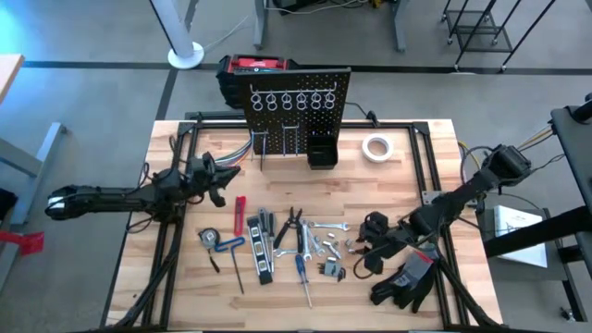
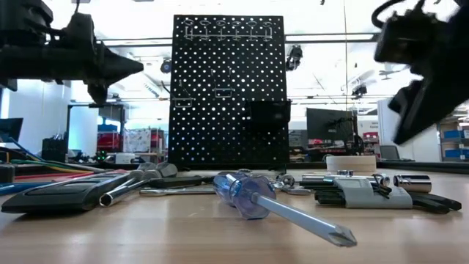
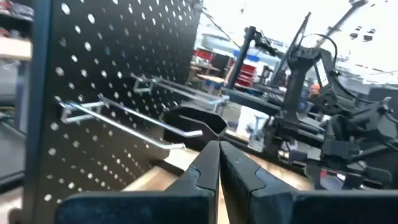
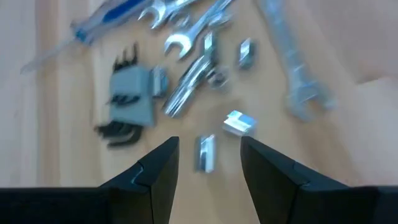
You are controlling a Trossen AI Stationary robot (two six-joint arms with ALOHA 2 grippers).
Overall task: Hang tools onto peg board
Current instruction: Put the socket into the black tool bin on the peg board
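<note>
The left gripper (image 3: 217,163), fingers pressed together on nothing, hovers near the peg board (image 1: 298,104), whose ring hooks (image 1: 287,100) look bare; the right gripper (image 4: 208,163), partly open and empty, hangs just over a small silver socket (image 4: 206,153). By my reckoning the job is barely begun; the tools (image 1: 282,242) all lie on the wooden table (image 1: 407,171); beyond is a bright workshop.

a wooden table (image 1: 407,157) carries the peg board (image 1: 298,106) at twelve o'clock, white tape roll (image 1: 376,147) at one, tools (image 1: 277,240) at six, black gloves (image 1: 407,277) at five.
</note>
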